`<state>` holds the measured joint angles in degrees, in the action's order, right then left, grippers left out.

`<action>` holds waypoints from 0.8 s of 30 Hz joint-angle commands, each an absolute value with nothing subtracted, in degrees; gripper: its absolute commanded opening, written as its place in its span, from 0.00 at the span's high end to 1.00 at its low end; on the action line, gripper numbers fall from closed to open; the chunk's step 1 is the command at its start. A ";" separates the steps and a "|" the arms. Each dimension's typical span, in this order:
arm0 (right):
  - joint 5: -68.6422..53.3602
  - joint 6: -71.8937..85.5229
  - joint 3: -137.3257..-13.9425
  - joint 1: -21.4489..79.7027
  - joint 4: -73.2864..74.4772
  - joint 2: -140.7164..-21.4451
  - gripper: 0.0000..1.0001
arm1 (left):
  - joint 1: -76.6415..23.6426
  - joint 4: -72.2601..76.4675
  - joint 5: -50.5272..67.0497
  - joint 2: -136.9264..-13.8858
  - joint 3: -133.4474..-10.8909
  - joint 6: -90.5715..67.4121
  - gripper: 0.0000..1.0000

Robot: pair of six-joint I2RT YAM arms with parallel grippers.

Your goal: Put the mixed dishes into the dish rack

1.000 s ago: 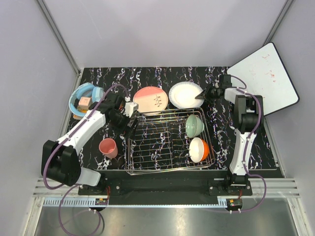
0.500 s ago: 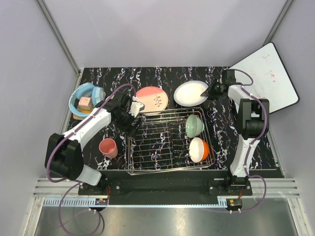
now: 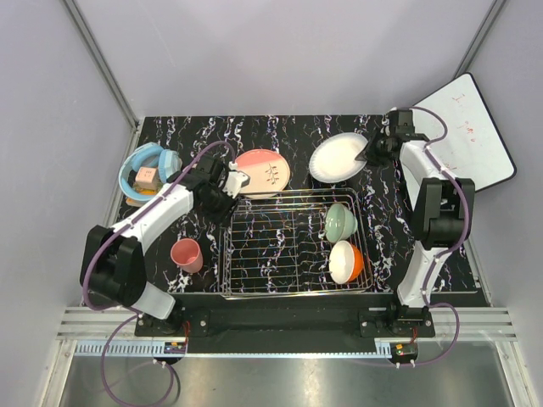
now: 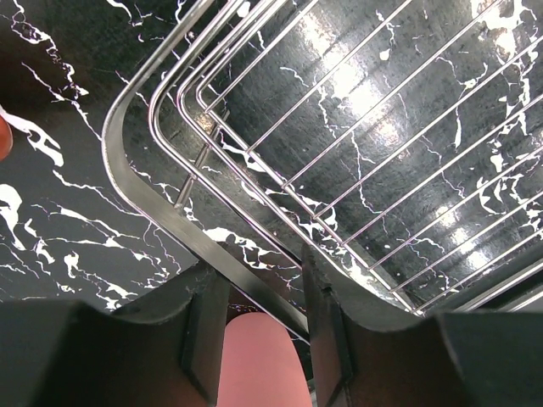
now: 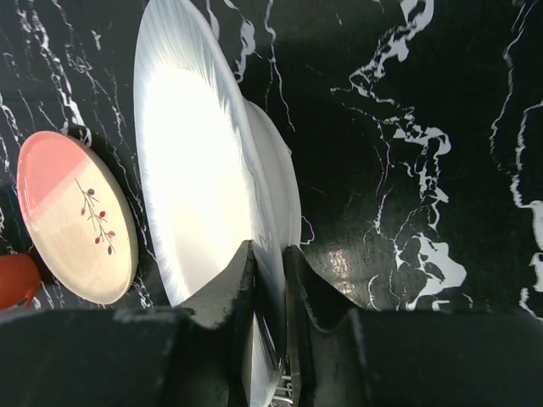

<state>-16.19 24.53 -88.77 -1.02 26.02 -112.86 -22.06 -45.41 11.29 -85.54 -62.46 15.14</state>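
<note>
The right gripper [image 5: 270,264] pinches the white plate [image 3: 338,158] by its rim and has lifted it, tilted, just behind the rack [image 3: 297,291]. The left gripper [image 4: 259,292] has narrowed around the rack's far-left corner rim. Whether it truly clamps, I cannot tell. Loading the plate seems next.
</note>
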 commanded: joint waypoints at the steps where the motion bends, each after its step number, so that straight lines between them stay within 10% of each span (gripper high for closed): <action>1: -18.19 21.02 -94.57 -0.88 22.41 -104.07 1.00 | -22.94 -43.51 11.87 -87.62 -64.51 19.51 0.66; 12: -11.17 8.27 -93.79 4.13 21.45 -93.10 1.00 | -23.38 -43.07 10.81 -93.51 -70.05 21.62 0.78; 24: -20.55 -19.99 -62.62 8.52 -8.22 -70.59 1.00 | -23.47 -43.86 8.70 -99.49 -75.23 23.91 0.83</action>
